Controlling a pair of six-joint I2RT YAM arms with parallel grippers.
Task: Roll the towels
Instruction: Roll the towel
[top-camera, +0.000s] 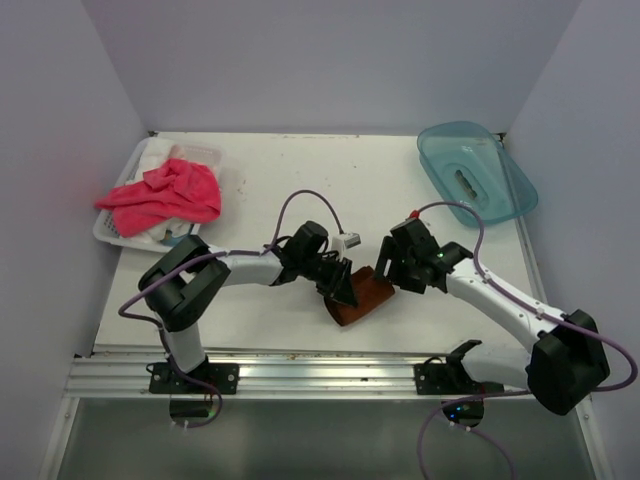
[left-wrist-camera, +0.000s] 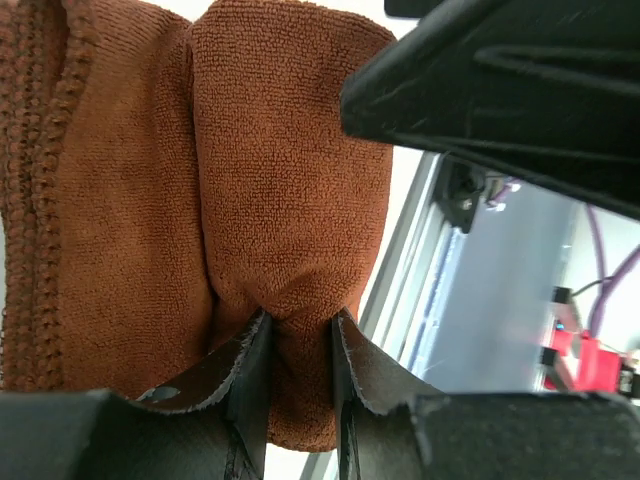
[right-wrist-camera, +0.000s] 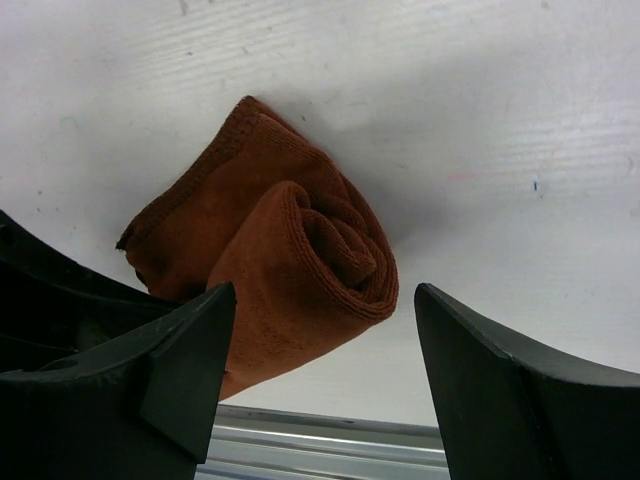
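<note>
A: Pink-red towel (top-camera: 160, 195), where?
B: Heaped on the white basket (top-camera: 112, 232), ten o'clock on the table (top-camera: 300, 170).
A: Left gripper (left-wrist-camera: 300, 335)?
B: Jaws nearly closed, pinching a fold of the rust-brown towel (top-camera: 368, 298). It lies part-rolled at six o'clock, near the front edge.
A: Right gripper (right-wrist-camera: 325, 300)?
B: Jaws wide apart, roll's end between them, nothing gripped. Teal tray (top-camera: 478, 172) at two o'clock.

White basket (top-camera: 112, 232) far left, teal plastic tray (top-camera: 490, 190) far right.
</note>
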